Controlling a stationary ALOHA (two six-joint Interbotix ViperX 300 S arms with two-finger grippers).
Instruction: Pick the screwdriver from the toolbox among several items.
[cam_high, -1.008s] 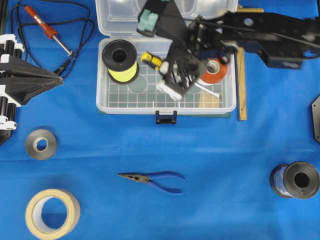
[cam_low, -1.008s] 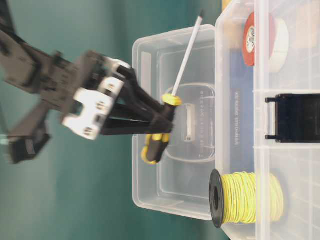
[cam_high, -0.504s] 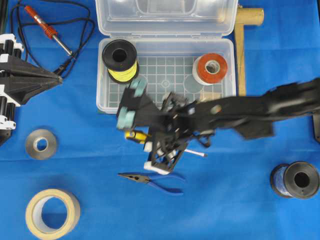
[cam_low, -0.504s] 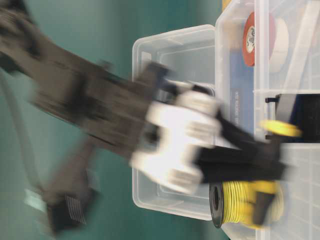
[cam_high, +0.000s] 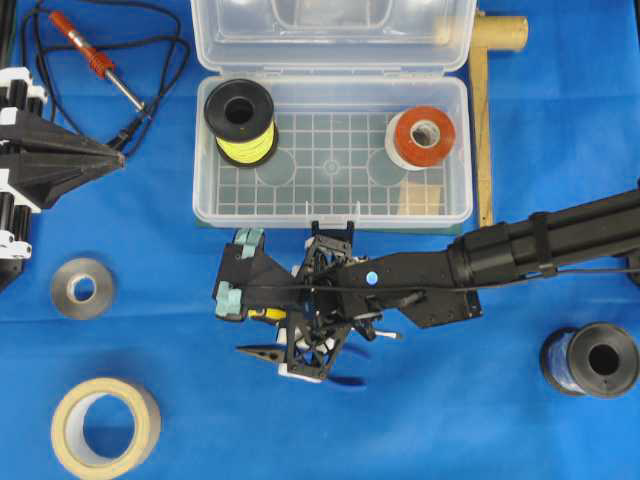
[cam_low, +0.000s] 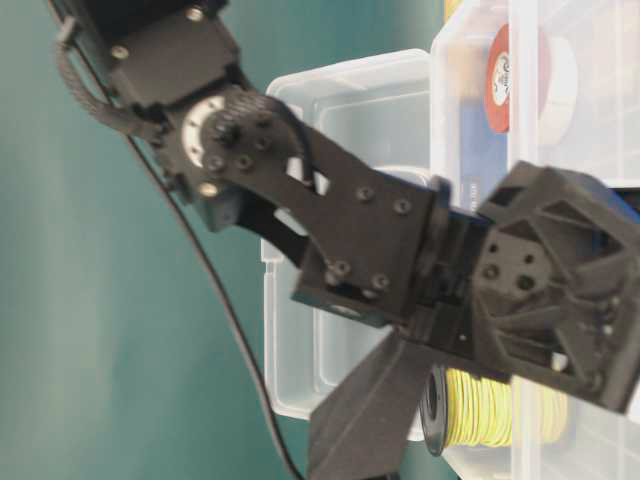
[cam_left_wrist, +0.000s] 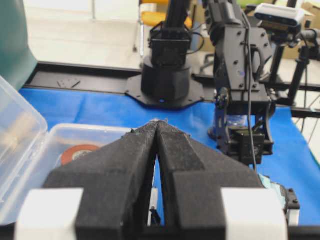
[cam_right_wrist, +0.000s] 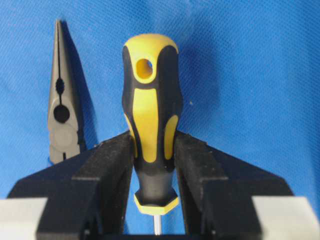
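Observation:
The screwdriver (cam_right_wrist: 150, 125), with its yellow-and-black handle, stands between the fingers of my right gripper (cam_right_wrist: 152, 136), which is shut on the handle's lower half. From overhead the right gripper (cam_high: 285, 318) hangs low over the blue cloth in front of the toolbox (cam_high: 330, 218), with a bit of yellow handle (cam_high: 268, 313) showing. The open toolbox holds a spool of yellow wire (cam_high: 240, 120), an orange-red tape roll (cam_high: 422, 137) and a tan block (cam_high: 420, 198). My left gripper (cam_left_wrist: 158, 122) is shut and empty at the left edge (cam_high: 122, 160).
Blue-handled pliers (cam_right_wrist: 62, 125) lie just in front of the held screwdriver. A red soldering iron (cam_high: 95, 60) with its cord is at the back left. A grey ring (cam_high: 82, 288), a masking tape roll (cam_high: 105, 427), a dark spool (cam_high: 592, 360) and a wooden stick (cam_high: 483, 150) lie around.
My right gripper has carried the screwdriver out of the toolbox, over its front wall and down to the cloth beside the pliers. The left arm has not moved.

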